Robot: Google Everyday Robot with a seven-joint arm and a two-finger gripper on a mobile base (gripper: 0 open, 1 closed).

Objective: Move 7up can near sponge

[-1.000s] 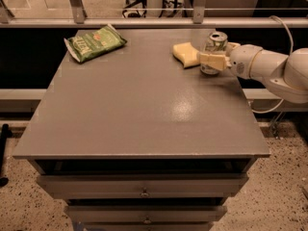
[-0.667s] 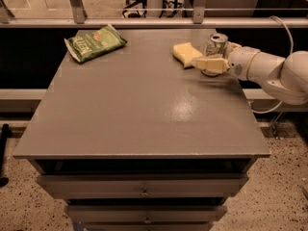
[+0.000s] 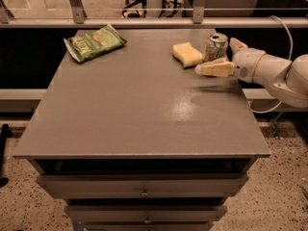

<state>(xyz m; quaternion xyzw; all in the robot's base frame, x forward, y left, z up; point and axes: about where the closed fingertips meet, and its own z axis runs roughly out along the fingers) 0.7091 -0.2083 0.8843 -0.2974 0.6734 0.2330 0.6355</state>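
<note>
The 7up can (image 3: 214, 44), silver-white with green markings and a pull-tab top, stands upright on the grey table (image 3: 144, 105) near its far right corner. The pale yellow sponge (image 3: 187, 54) lies just left of the can, almost touching it. My gripper (image 3: 216, 57) reaches in from the right and is open. One cream finger (image 3: 215, 70) lies in front of the can, and the other finger (image 3: 237, 45) is behind and right of it. The can stands between the spread fingers, not clamped.
A flat green chip bag (image 3: 95, 43) lies at the table's far left corner. The white arm (image 3: 279, 73) and a cable hang over the table's right edge. Drawers sit under the front edge. A railing runs behind the table.
The gripper was open around the can next to the sponge. Now its fingers have spread wider, and the can stands on the table.
</note>
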